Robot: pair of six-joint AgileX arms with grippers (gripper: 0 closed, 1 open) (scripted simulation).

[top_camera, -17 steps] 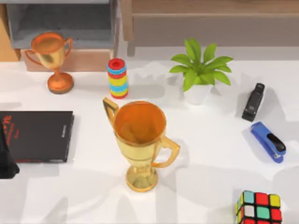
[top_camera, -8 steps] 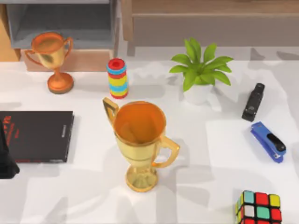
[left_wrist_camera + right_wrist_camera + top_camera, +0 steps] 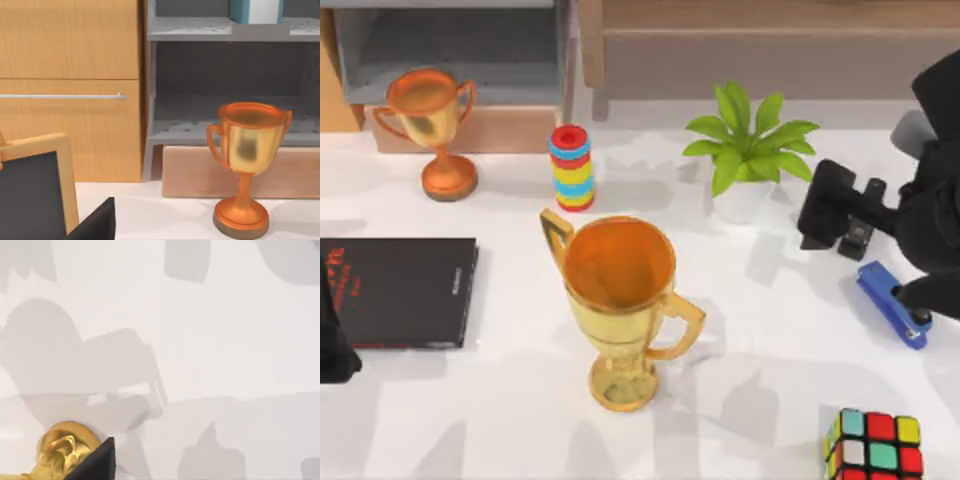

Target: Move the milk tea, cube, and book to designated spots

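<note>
Right tool (image 3: 835, 205): black, over the right part of the counter (image 3: 770, 330), beside the potted plant (image 3: 745, 150) and above the black stapler (image 3: 861, 238), partly covering it; spread or pressed together, cannot tell.
Right arm: dark bulk at the top view's right edge, reaching over the blue stapler (image 3: 892, 303).
Left tool (image 3: 332, 345): parked at the left edge of the counter, just beside the thin black book (image 3: 405, 290); grip state cannot tell.
Cube (image 3: 875, 445): on the counter near the front right corner, cut by the lower edge of the top view; red, green, yellow, blue and white squares on show; well apart from the right tool, untouched.
Book (image 3: 255, 10): teal, upright on the upper level of the grey shelf unit (image 3: 220, 30) in the left wrist view, white page edges facing out, higher than the small trophy.
Large gold trophy (image 3: 620, 300): upright in the middle of the counter, orange inside the cup, two handles; its base (image 3: 62, 450) also at the edge of the right wrist view, among grey shadows on the white counter.
Small trophy (image 3: 430, 125): upright at the back left, in front of the shelf unit; seen close up in the left wrist view (image 3: 248, 150), standing before a low brown block (image 3: 200, 172).
Ring stack (image 3: 572, 167): red, blue and yellow rings, upright, between the small trophy and the potted plant.
Wooden cupboard (image 3: 70, 75): beside the shelf unit, with a thin metal handle bar across its front.
</note>
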